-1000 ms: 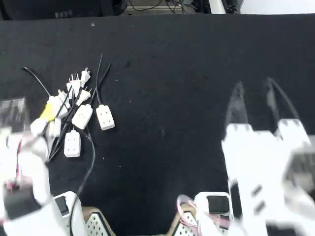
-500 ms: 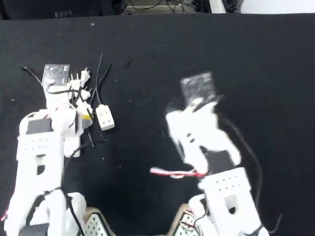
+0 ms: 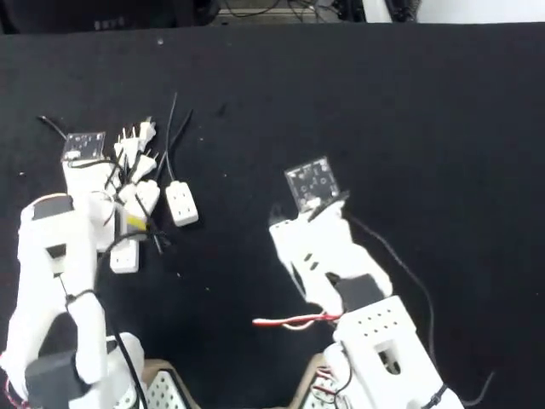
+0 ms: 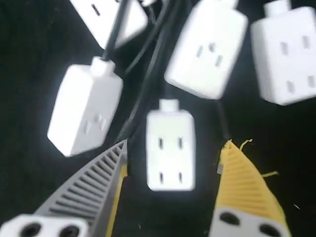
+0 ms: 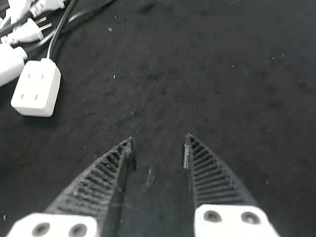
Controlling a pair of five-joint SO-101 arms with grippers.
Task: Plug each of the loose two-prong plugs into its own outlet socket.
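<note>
White outlet socket lies between the wide-open left fingers, untouched; right fingers stand part-open above the table.

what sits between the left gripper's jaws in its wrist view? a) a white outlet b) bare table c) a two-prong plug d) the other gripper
a: the left gripper is open, and a white outlet lies framed between its jaws.

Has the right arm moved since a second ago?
Yes, the right arm swung from the right edge of the table toward the outlet socket.
</note>
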